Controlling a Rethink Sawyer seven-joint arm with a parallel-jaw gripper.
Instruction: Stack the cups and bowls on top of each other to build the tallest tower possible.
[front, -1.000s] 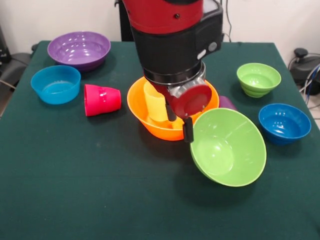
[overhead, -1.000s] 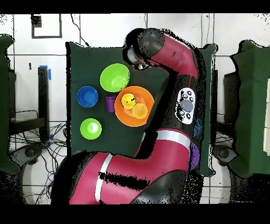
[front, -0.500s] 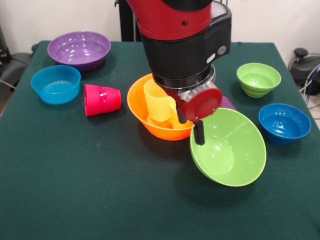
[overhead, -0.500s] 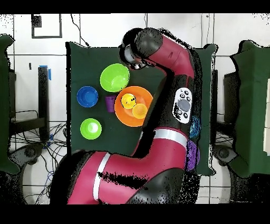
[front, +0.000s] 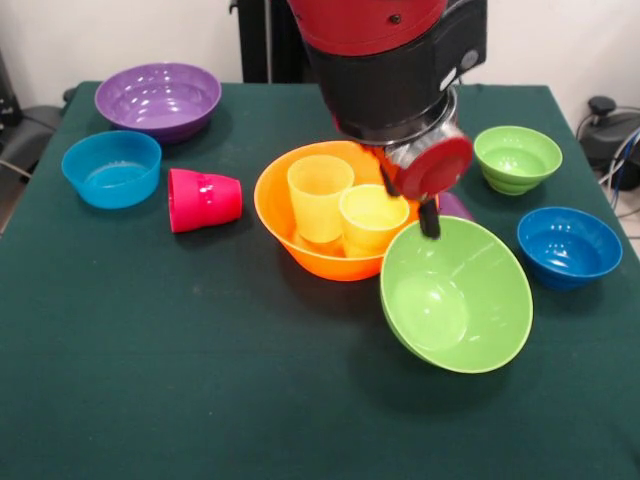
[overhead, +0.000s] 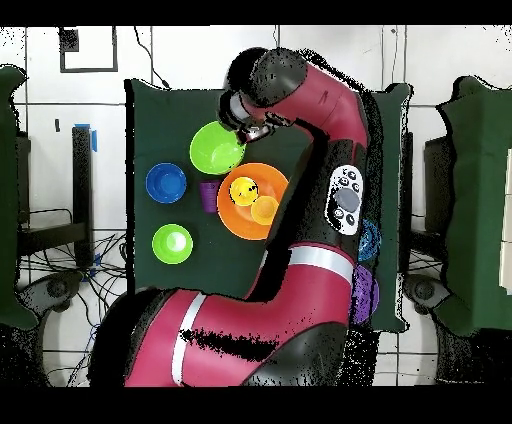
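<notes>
Over the large lime green bowl's (front: 457, 294) far rim hangs the gripper (front: 428, 215); jaws open. Large orange bowl (front: 300, 250) touches it, holding yellow-orange cup (front: 320, 197) and pale yellow cup (front: 371, 220). Red-pink cup (front: 204, 199) lies on its side just beside the orange bowl.

Purple cup (front: 456, 205): mostly hidden behind the large green bowl (front: 457, 295) and the gripper (front: 428, 205), right of centre. Gripper: fingers open. Arm (front: 390, 50): cut off at the top edge. Overhead, the arm (overhead: 320, 200) covers the table's (overhead: 150, 130) right half.
</notes>
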